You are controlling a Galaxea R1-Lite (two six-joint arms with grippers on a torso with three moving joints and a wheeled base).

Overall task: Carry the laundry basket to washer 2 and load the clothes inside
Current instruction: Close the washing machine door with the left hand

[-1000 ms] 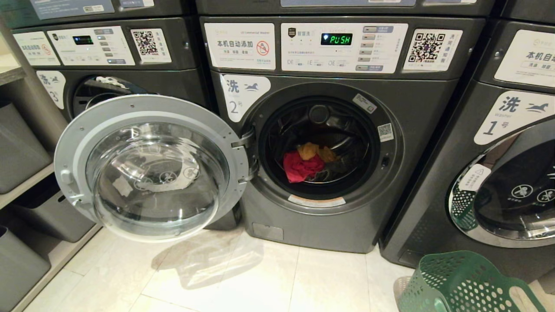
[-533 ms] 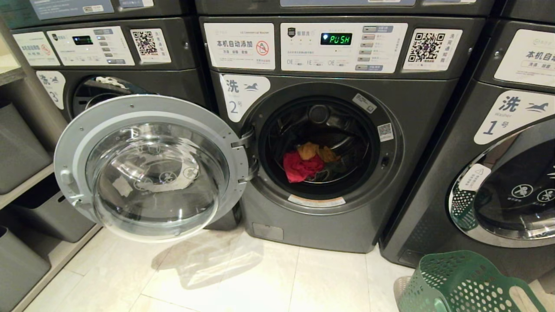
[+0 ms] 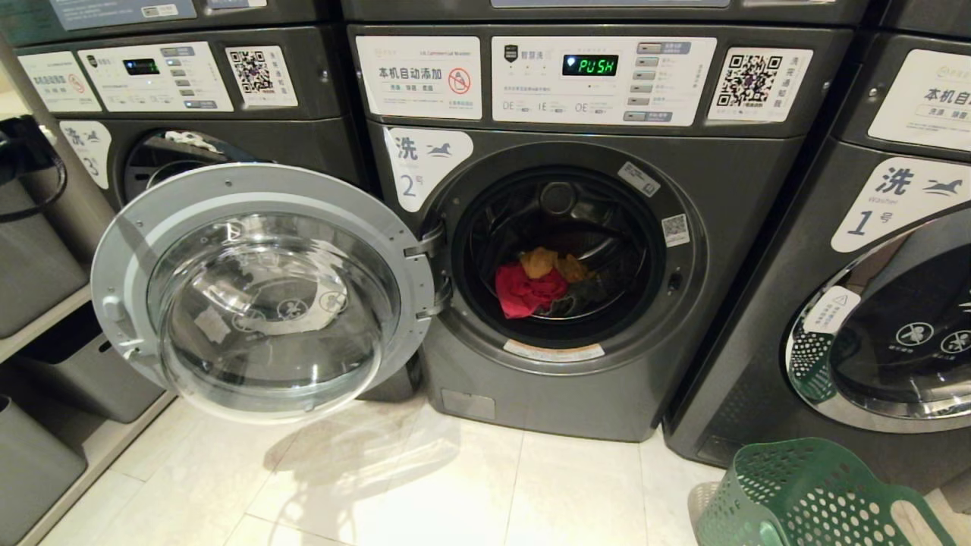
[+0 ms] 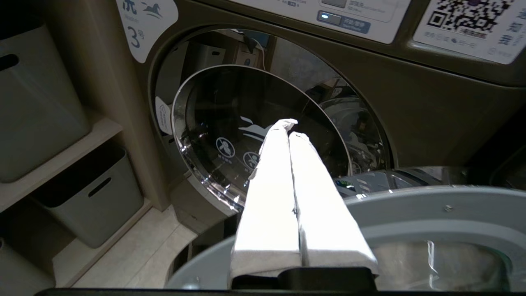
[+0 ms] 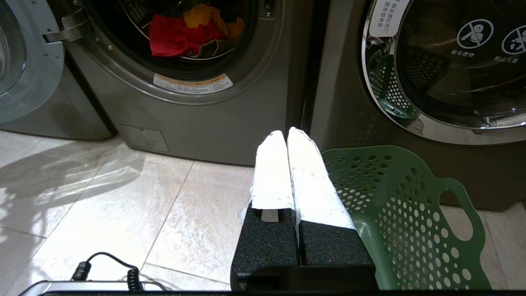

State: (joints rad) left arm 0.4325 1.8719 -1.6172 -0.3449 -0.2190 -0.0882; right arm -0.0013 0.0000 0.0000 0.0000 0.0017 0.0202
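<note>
Left pincer closed, above washer door

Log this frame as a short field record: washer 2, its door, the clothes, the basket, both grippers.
washer 2: drum open, display reads PUSH
door: swung wide open to the left
clothes: red, yellow-orange and dark pieces lying in the drum
laundry basket: on the floor below washer 1, no clothes seen in it
left gripper: shut, empty, above the door's rim
right gripper: shut, empty, beside the basket
</note>
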